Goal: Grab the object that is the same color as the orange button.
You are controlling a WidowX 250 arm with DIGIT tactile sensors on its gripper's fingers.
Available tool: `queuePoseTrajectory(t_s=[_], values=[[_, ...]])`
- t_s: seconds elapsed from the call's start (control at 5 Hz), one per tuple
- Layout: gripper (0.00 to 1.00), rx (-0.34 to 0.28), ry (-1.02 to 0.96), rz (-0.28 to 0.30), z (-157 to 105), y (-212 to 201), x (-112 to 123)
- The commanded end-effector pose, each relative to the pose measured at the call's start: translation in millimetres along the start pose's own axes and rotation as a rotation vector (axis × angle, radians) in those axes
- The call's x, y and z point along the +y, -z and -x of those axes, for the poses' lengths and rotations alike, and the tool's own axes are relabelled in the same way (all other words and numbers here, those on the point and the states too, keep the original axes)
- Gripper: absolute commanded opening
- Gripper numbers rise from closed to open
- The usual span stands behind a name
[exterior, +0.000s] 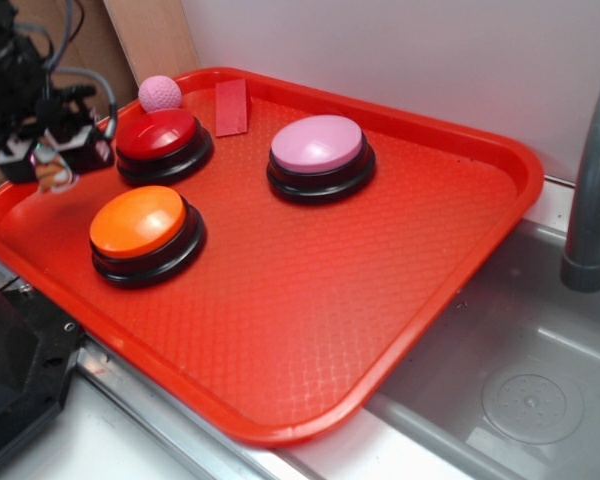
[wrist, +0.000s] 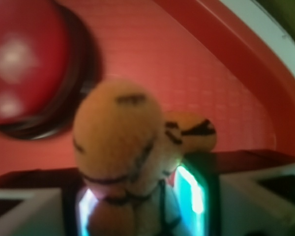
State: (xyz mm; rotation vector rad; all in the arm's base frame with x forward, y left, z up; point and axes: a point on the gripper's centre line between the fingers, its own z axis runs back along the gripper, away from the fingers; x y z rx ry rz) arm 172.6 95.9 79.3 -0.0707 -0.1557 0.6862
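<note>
A: How far along is the task?

B: By the look of it, the grab is made. On the large red tray (exterior: pixel 400 270) sit the orange button (exterior: pixel 140 222), a red-domed button (exterior: pixel 158 135) and a pink-domed button (exterior: pixel 318 145), with a pink ball (exterior: pixel 160 92) at the far rim. The pincer (exterior: pixel 52 165) hangs over the tray's left edge, clamped on the tiger toy (wrist: pixel 123 147). What is left, at most, is lifting it clear.

A: And the toy itself?

B: Small and plush: orange fuzz with thin black stripes, paler underneath. The wrist view shows it wedged between the fingers (wrist: pixel 194 191), slightly blurred.
</note>
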Motion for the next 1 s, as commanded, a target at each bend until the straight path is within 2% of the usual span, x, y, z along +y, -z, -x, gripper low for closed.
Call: queuePoseTrajectory(t_s=[0.0,0.2,0.4,0.6,0.8], values=[[0.0,-0.015,0.298,0.05,3.7,-74.4,-100.3],[0.0,-0.021,0.384,0.115,16.4,-95.7,-137.1],[0.0,-0.008,0.476,0.115,32.2,-99.9,-161.2],[0.0,0.011,0.491,0.057,41.7,-89.7,-168.1],[0.0,-0.022,0.47,0.008,37.8,-80.1,-163.7]])
